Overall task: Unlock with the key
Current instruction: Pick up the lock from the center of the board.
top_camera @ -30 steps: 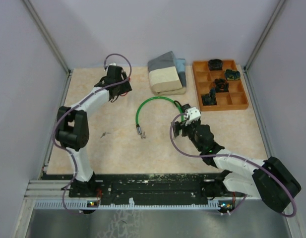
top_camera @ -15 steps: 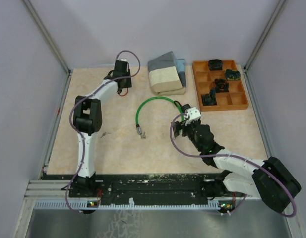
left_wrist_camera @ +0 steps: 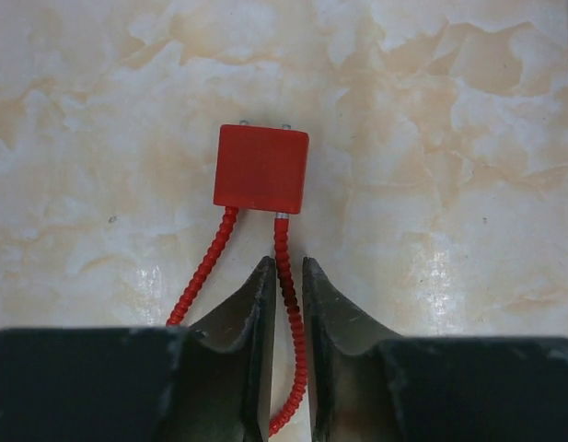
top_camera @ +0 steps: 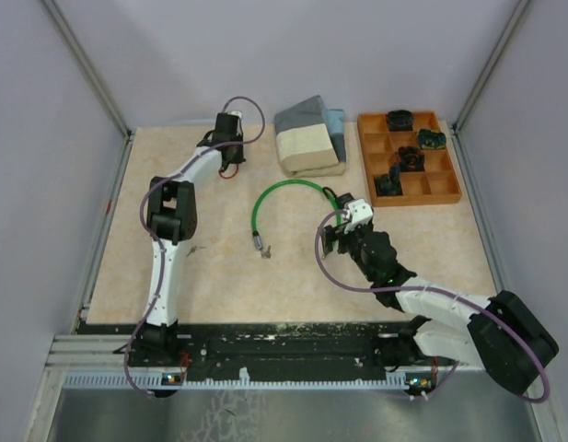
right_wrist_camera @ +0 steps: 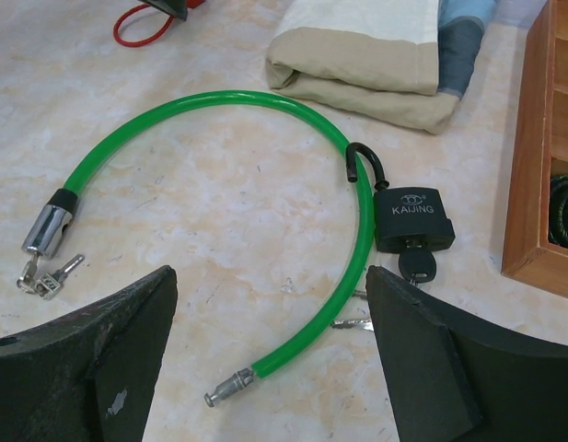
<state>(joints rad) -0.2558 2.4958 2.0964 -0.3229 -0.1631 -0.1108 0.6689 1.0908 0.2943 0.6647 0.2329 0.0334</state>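
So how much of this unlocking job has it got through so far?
Looks done: the green cable lock lies with its pin end free, and the black padlock has its shackle open with a key in it. In hand: the left end effector straddles the cable of the red lock, jaws nearly shut around it. Left: the red lock looks closed, no key seen in it. The right end effector hangs open, empty.
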